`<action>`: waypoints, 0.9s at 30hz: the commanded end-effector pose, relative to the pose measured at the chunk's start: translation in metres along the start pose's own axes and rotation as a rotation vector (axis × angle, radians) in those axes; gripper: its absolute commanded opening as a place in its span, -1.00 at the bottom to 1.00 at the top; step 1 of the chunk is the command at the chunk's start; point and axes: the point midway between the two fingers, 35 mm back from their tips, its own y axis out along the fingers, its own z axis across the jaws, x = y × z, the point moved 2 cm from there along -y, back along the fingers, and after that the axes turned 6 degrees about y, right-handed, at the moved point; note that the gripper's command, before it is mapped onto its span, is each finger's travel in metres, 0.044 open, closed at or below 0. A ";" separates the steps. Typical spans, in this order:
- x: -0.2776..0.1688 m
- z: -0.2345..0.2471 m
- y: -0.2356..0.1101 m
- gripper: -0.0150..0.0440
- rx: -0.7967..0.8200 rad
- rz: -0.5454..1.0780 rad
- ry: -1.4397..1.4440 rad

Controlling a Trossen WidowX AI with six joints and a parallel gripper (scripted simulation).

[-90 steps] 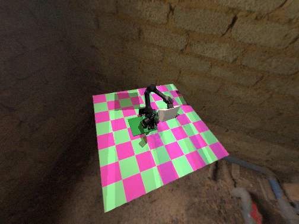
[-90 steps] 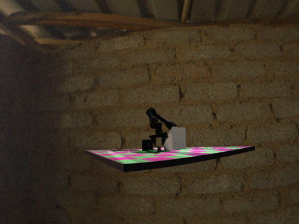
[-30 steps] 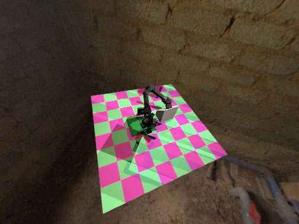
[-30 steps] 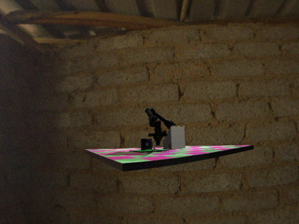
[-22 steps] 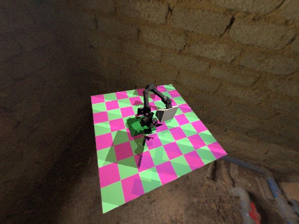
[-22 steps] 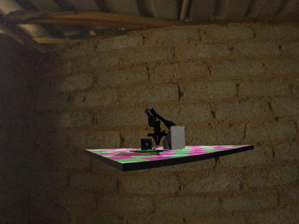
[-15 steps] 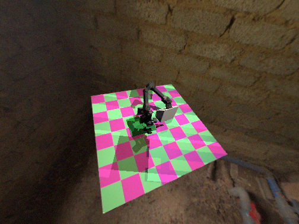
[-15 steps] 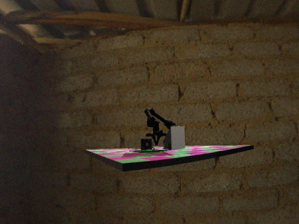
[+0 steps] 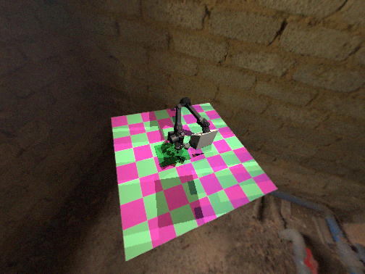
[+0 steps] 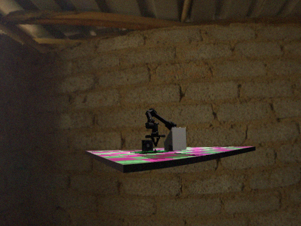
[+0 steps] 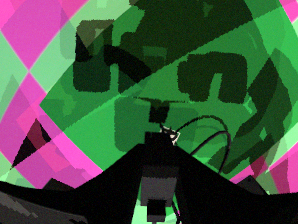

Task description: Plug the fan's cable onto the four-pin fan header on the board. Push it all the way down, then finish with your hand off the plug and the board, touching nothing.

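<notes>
Floating pink-green checkered tabletop (image 10: 209, 150) against mud-brick wall (image 10: 227, 89)

High far top, low side exterior, wrist downward close

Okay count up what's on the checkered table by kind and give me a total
Arm with gripper shut on plug: 1
Green board: 1
Black fan: 1
Grey box: 1
Total: 4
</notes>
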 end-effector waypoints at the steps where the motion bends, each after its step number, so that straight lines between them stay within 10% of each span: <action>1: -0.013 -0.009 0.000 -0.49 -0.006 0.002 0.168; 27: -0.021 -0.018 -0.001 -0.49 -0.009 0.004 0.333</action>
